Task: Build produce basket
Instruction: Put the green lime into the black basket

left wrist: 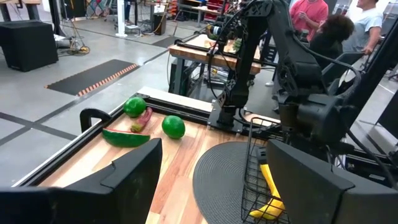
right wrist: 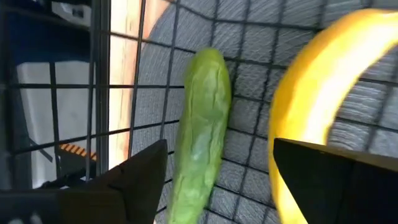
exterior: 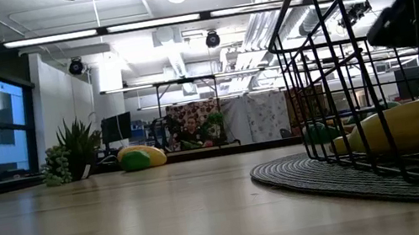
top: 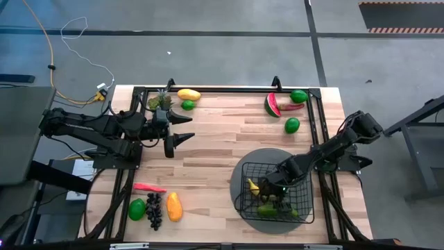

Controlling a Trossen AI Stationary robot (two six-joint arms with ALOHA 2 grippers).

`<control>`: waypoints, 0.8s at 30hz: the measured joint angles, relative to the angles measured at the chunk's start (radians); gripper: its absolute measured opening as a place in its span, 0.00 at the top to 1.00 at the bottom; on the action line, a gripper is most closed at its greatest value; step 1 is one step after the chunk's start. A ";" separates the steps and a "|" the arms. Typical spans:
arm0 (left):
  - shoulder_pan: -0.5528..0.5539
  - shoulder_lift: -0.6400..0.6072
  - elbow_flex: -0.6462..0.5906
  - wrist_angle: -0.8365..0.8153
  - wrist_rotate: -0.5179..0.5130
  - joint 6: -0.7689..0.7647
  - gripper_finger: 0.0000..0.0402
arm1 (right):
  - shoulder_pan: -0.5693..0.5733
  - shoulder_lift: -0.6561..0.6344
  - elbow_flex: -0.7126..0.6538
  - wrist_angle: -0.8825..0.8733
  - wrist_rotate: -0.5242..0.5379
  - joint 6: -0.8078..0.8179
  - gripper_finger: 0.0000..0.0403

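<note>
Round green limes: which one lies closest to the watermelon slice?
The round green lime at the table's far edge, beside the watermelon slice; another lime lies farther off.

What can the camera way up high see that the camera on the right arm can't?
Only the high view shows the whole table, the left pincer waiting open, and fruit outside the basket, like the watermelon slice. Only the right wrist view shows the cucumber close up between the open right pincer fingers. Both show the basket and banana.

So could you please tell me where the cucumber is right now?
The cucumber lies inside the basket on the table's right side, beside the banana, just below the right gripper.
</note>
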 joint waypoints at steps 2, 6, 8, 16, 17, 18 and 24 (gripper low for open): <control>0.000 0.000 0.000 0.000 0.000 0.000 0.31 | -0.015 -0.040 0.001 -0.046 0.010 -0.008 0.31; 0.000 0.000 0.000 0.000 0.000 0.000 0.31 | -0.025 -0.155 0.001 -0.167 0.112 -0.027 0.31; 0.000 0.000 0.000 0.000 0.000 0.000 0.31 | -0.025 -0.223 -0.003 -0.179 0.173 -0.010 0.31; 0.000 0.000 0.000 0.000 0.000 -0.003 0.31 | -0.025 -0.524 -0.276 0.126 0.333 0.292 0.31; 0.000 0.000 0.000 0.001 0.000 -0.003 0.31 | -0.025 -0.554 -0.319 0.203 0.361 0.324 0.31; 0.000 0.000 0.000 0.003 0.000 -0.004 0.31 | -0.024 -0.580 -0.357 0.284 0.392 0.344 0.31; 0.000 0.000 0.000 0.004 0.000 -0.027 0.31 | -0.075 -0.637 -0.451 0.670 0.595 0.225 0.31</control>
